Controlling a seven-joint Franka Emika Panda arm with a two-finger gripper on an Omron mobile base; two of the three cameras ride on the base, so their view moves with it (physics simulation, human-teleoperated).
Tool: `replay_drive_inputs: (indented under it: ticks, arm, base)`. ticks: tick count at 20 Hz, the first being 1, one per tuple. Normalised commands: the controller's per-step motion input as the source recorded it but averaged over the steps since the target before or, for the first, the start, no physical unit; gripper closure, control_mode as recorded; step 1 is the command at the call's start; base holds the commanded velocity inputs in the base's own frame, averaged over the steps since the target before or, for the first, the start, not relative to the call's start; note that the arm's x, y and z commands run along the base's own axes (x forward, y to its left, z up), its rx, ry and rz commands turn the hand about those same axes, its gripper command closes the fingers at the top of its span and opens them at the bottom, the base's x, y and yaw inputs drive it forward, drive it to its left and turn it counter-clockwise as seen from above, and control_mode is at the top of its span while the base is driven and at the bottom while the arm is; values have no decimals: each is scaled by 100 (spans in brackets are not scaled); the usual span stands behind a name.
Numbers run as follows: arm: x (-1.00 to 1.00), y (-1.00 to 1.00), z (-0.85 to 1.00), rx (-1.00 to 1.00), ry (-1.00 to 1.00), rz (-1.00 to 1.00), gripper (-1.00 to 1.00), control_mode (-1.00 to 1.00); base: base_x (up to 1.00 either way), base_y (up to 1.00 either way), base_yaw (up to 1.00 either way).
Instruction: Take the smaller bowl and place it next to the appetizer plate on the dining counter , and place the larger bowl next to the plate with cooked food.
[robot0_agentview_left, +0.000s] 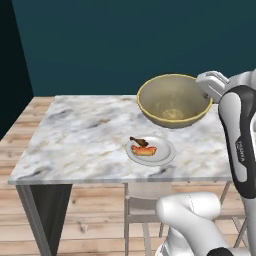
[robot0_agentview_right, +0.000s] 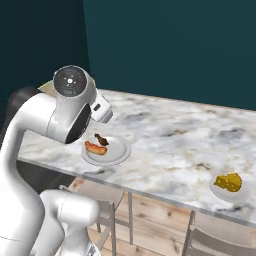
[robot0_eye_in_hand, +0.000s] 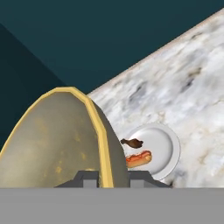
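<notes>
The larger bowl (robot0_agentview_left: 173, 102), deep and tan with a yellowish rim, hangs tilted above the dining counter (robot0_agentview_left: 80, 135), just behind the plate with cooked food (robot0_agentview_left: 150, 151). My gripper (robot0_agentview_left: 206, 95) is shut on the bowl's right rim. In the hand view the rim (robot0_eye_in_hand: 105, 148) runs up between my fingertips (robot0_eye_in_hand: 87, 177), with the sausage plate (robot0_eye_in_hand: 153, 151) below and to the right on the marble. The appetizer plate (robot0_agentview_right: 230, 186) with yellow food sits far to the right, near the counter's front edge. The smaller bowl is out of view.
Grey chairs (robot0_agentview_left: 145, 200) (robot0_agentview_right: 100, 200) stand under the counter's front edge. A dark teal wall runs behind the counter. Bare marble (robot0_agentview_right: 175, 135) spreads between the two plates and left of the sausage plate. My own arm (robot0_agentview_right: 70, 110) hides most of the bowl in the right base view.
</notes>
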Motion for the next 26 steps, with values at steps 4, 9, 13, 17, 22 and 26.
replay_drive_inputs:
  ticks: [4,9,13,17,22,26]
  arm:
    - [0,-66,-65,0,-5,0,100,-100]
    - [-1,-72,-53,0,1,0,100,-100]
    - [0,-67,-39,0,12,-4,100,-100]
    - [0,-73,-23,4,24,-7,100,-100]
    - [1,-73,-19,8,21,-7,100,-100]
    - [10,-57,-22,5,11,-1,100,-100]
  base:
    - [0,0,0]
    - [0,0,0]
    - [0,0,0]
    - [0,0,0]
    - [0,0,0]
    - [0,0,0]
